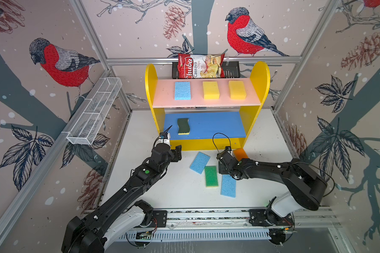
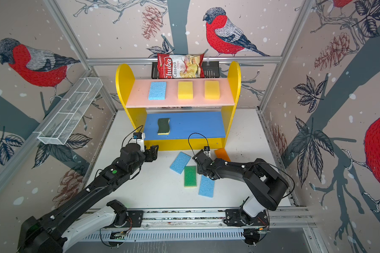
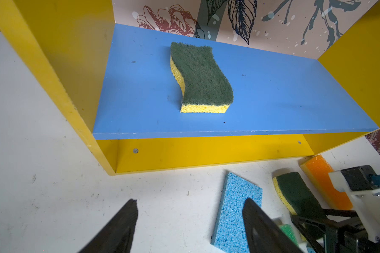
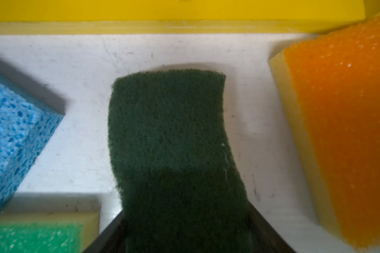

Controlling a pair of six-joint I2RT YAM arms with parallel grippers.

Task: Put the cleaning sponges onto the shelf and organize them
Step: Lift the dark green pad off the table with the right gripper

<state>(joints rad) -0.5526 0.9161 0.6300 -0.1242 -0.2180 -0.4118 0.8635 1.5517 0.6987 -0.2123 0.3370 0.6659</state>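
The dark-green sponge (image 4: 169, 135) lies on the table (image 1: 162, 186) near the shelf (image 1: 259, 87) base edge, between the orange sponge (image 4: 342, 122) and the blue sponge (image 4: 13, 135); right gripper (image 4: 184, 221) straddles it, squeeze unclear; left gripper (image 3: 190, 203) spread, holding nothing; blue board (image 1: 217, 124) mostly bare.

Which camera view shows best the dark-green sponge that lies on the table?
The right wrist view: the dark-green sponge fills its middle, close up. The left wrist view shows it smaller, partly behind the right gripper. In both top views the right arm hides it.
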